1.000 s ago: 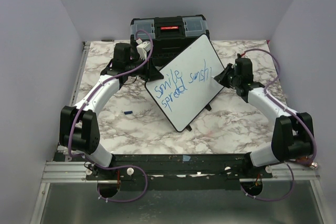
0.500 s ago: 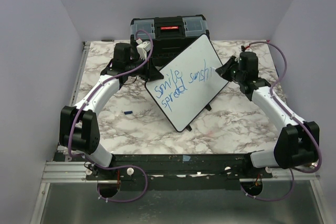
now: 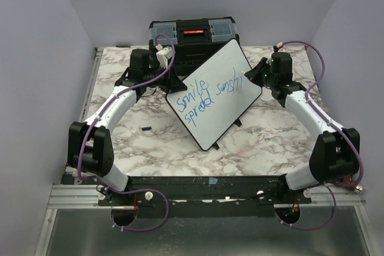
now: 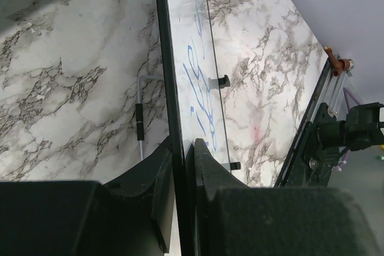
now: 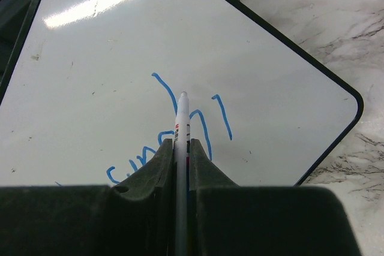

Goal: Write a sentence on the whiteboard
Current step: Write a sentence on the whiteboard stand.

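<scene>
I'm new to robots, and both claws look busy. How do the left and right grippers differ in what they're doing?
The left gripper pinches the black edge of the whiteboard; the right gripper pinches a white marker. The left sits edge-on to the board, while the right faces its blue writing. Both are shut on something slim.

whiteboard glossy smooth white, thin black rim; counter marble-patterned, slight sheen; toolbox matt black plastic with clear lid bins.

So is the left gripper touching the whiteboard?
Touching. The left wrist view shows the left gripper clamped on the edge of the whiteboard, one finger against each face.
</scene>
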